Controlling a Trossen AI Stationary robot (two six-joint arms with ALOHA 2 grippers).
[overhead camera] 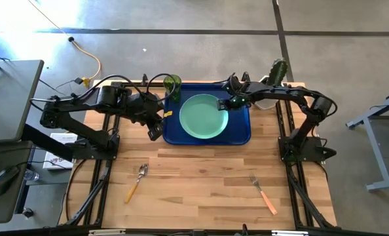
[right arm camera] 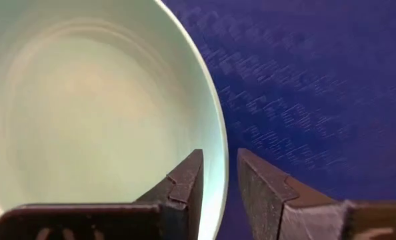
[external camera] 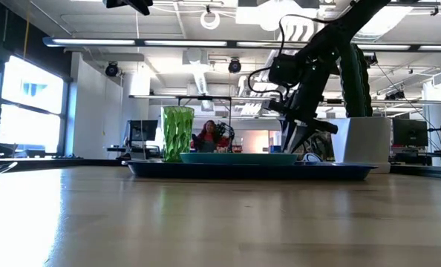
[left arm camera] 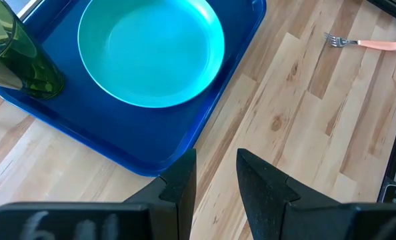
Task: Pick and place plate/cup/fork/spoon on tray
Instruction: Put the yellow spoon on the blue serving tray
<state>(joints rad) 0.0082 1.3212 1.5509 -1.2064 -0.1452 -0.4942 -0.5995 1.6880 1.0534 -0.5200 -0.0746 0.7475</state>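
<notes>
Pale butcher-block planks make up the table (overhead camera: 207,177), which stands on a grey concrete floor. At the table's far edge lies the dark-blue tray (overhead camera: 240,131). On it sits the mint-green plate (overhead camera: 204,117), lying flat near the tray's middle, and the green cup (overhead camera: 172,85) stands upright in the far corner on the left arm's side, close to the plate but apart from it.

Over the plate's rim on the right arm's side is the right gripper (right arm camera: 217,180), its fingers a little apart with the rim between them; whether either finger touches the rim is hard to tell from the wrist view. Beside the tray's left edge hovers the left gripper (left arm camera: 215,177), its fingers parted by a narrow gap with nothing between them, over bare wood.

Nearer the front of the table lie the spoon (overhead camera: 137,180), on the left arm's side, and the fork (overhead camera: 262,193), on the right arm's side, both on the wood, well apart from the tray. To the right of the tray a white pot with a cactus (overhead camera: 277,73) stands.
</notes>
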